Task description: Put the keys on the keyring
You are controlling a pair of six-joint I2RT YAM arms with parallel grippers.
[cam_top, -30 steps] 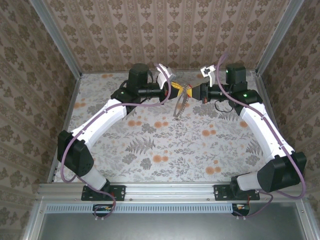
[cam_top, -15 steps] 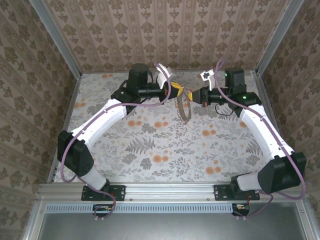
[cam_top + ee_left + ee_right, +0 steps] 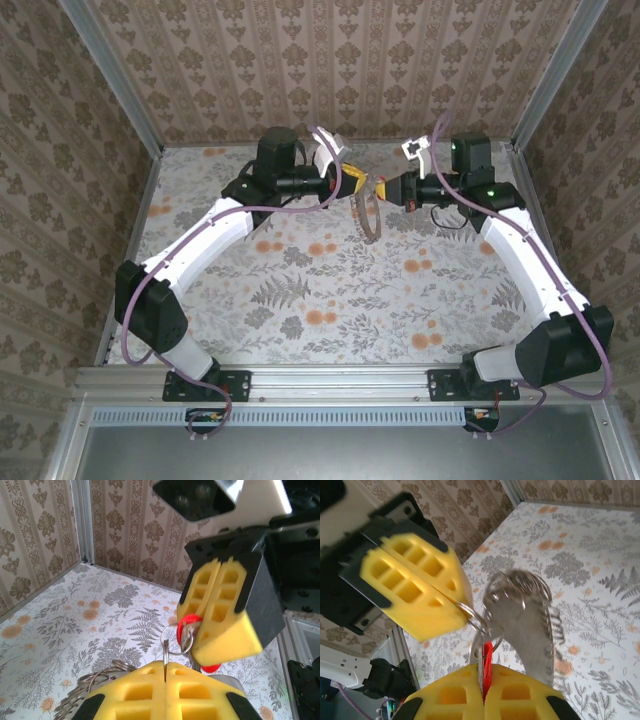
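**Key and ring held tip to tip near the far edge; threading not confirmed**

**Step in hand (judged):** working the key onto the small ring of the keyring.

**How to do it well**
- The left gripper should act as a fixed anchor and present the small ring steadily to the key.
- Only the right gripper should move, in short, slow strokes that feed the key's eye along the ring's wire.
- Both parts are pinched at the very tips of the jaws, so a sideways load could twist either one out. Force should be low and directed along the wire.
- The keyring's hanging loop is blurred in the right wrist view. It would be better to let it settle before each stroke.
- The key should not be let go until it visibly hangs from the ring.

**Where things lie**
- The left gripper is closed on the small ring, which stands up out of its closed jaws.
- The right gripper is closed on the red key, pinched edge-on between its jaws.
- The two grippers face each other nearly tip to tip, in the air over the middle of the tabletop near its far edge.
- In the left wrist view the key overlaps the small ring, right at the right gripper's tips. Whether it is already on the wire cannot be told.
- The rest of the keyring hangs in a loop below the two grippers.
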